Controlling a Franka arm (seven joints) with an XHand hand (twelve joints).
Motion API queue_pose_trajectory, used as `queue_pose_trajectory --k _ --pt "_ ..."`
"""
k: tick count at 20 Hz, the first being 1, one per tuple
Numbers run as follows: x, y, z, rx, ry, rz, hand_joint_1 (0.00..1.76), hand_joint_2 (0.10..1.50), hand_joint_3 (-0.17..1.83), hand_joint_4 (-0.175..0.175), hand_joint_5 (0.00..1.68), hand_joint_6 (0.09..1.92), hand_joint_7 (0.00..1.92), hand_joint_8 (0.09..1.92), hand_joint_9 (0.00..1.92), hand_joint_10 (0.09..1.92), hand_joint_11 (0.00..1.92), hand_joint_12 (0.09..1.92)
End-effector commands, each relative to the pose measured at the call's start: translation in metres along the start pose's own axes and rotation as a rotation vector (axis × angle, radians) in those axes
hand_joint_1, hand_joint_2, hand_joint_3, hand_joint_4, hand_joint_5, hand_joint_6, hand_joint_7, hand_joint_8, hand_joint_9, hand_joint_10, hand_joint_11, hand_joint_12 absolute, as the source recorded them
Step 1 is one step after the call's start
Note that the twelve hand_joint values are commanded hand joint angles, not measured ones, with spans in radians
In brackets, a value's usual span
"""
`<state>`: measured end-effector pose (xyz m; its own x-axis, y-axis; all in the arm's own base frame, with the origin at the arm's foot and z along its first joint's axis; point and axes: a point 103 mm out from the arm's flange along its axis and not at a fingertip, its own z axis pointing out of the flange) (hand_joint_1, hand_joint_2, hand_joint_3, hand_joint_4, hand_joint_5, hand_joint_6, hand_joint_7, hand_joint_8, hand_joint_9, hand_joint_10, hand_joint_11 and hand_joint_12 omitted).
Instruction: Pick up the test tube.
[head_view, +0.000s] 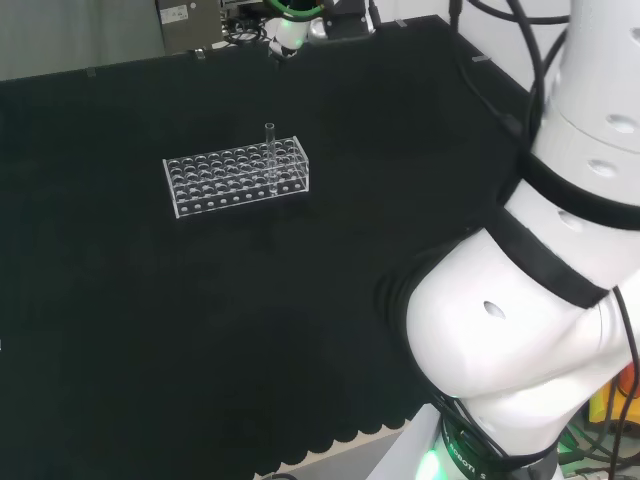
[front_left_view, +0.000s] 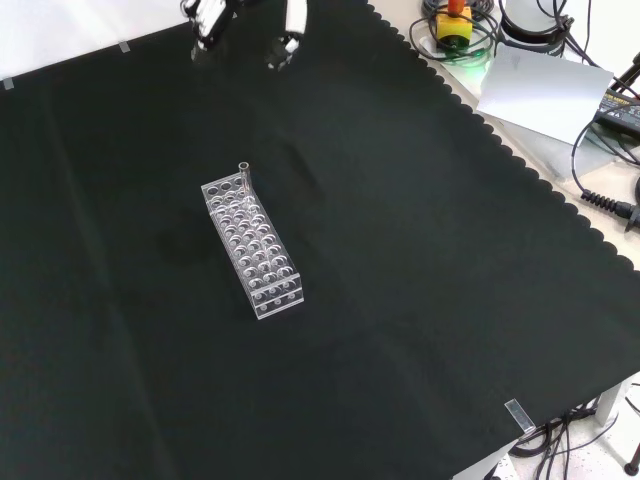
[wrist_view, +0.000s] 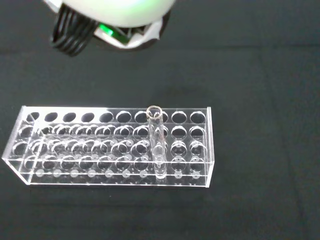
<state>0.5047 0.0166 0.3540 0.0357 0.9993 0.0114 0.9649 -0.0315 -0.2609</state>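
a black cloth covers my bench. a clear rack sits a little left of the middle of the front view. one test tube stands upright in a hole near the rack's top end there. my hand is at the top left of that view, well apart from the tube, fingers spread and holding nothing. i think i am just starting the reach. next i must come down over the tube and pinch it. i see no words i can read.

bare black cloth all round rack, 1 upright tube
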Motion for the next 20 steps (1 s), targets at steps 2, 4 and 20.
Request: queue_pose_trajectory --k 2,4,20 --pt "-0.005 0.034 0.027 0.056 -0.027 -0.02 0.99 0.58 0.7 -0.13 0.51 0.29 0.65 0.84 0.61 0.8 0.32 1.5" --pt "-0.005 0.04 0.036 0.075 -0.031 -0.021 0.99 0.58 0.7 -0.13 0.51 0.3 0.65 0.85 0.61 0.8 0.32 1.5" --pt "0.009 0.071 0.097 0.202 -0.068 -0.059 0.99 0.58 0.7 -0.126 0.46 0.43 0.68 0.84 0.62 0.79 0.32 1.5"
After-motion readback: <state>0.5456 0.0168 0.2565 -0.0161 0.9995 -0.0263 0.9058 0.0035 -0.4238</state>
